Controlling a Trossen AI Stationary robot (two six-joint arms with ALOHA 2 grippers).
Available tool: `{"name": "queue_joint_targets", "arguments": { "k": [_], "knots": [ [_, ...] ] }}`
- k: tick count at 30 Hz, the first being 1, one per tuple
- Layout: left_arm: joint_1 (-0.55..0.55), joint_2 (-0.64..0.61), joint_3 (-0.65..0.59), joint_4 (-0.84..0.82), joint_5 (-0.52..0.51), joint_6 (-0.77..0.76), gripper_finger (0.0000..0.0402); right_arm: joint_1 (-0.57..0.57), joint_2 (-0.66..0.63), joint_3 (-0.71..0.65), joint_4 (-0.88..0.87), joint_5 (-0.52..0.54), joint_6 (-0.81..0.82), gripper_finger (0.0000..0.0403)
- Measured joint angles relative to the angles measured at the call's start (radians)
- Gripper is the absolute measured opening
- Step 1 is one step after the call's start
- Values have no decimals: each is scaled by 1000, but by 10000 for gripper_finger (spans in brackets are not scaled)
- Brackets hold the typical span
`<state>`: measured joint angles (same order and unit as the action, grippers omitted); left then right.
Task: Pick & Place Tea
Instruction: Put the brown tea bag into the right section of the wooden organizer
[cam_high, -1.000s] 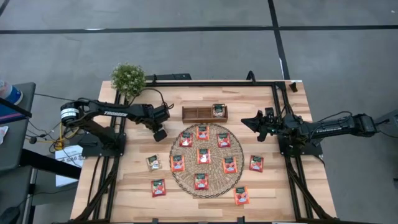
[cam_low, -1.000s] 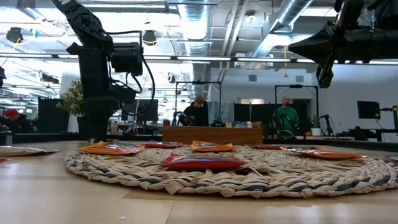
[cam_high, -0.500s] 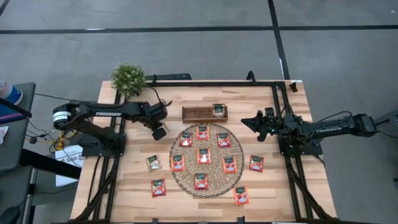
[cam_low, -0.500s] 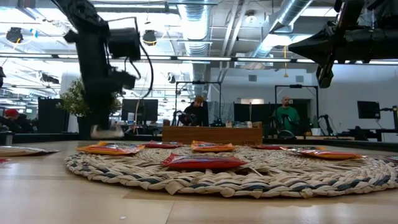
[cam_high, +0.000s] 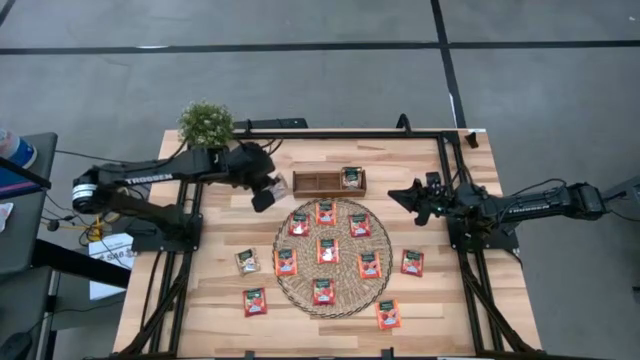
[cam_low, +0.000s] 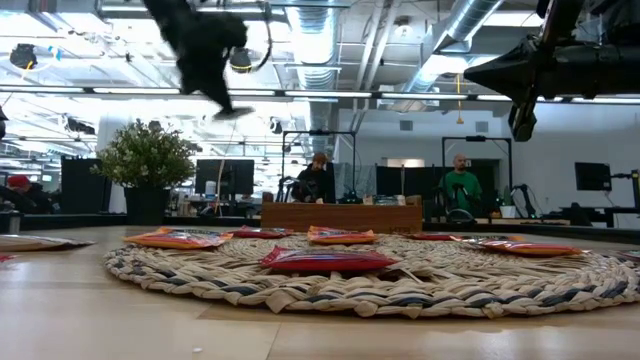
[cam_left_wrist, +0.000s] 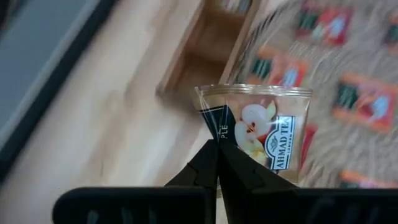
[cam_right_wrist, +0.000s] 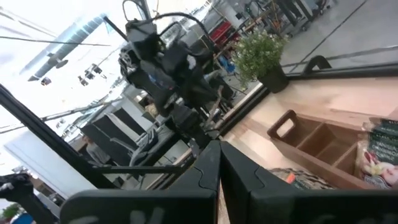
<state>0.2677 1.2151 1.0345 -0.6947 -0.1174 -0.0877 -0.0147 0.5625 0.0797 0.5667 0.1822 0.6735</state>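
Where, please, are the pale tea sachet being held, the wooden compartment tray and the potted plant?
Pale square tea sachet (cam_left_wrist: 264, 134), left wrist view, printed face.
Brown wooden compartment tray (cam_high: 315, 182), high view, empty middle compartment.
Green potted plant (cam_high: 206, 124), high view, foliage.

The pale, clear-edged square tea sachet (cam_left_wrist: 261, 134), seen in the left wrist view just beside the end of the small brown wooden compartment tray (cam_left_wrist: 205, 59), carries the white words "AHMAD TEA" on a dark blue label next to a picture of a cut apple. Smaller print under that brand is too fine to read. Along the sachet's dark blue stripe stand the white letters "PLE", the rest of the word being hidden. In the high view, the left dark arm (cam_high: 150, 178) bears white lettering that reads "TROSSEN"; the right dark arm (cam_high: 525, 209) has similar white lettering, too small to read.
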Motion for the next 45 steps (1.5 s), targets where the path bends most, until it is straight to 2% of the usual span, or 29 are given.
{"name": "queue_joint_targets", "arguments": {
  "k": [6,16,22,28,37,45],
  "knots": [
    [-95,65,108,86,-98,82,0,0,64,106,-51,-1,-54,15],
    [-193,290,269,129,-275,231,0,-20,357,399,-225,-16,-159,107],
    [-232,376,341,148,-341,294,0,-78,514,507,-235,-93,-160,157],
    [-265,388,349,227,-368,335,0,-137,655,597,-248,-166,-159,191],
    [-270,388,349,226,-381,335,0,-205,795,726,-274,-313,-185,197],
    [-270,388,349,220,-381,335,0,-211,862,801,-305,-341,-214,182]
  ]
}}
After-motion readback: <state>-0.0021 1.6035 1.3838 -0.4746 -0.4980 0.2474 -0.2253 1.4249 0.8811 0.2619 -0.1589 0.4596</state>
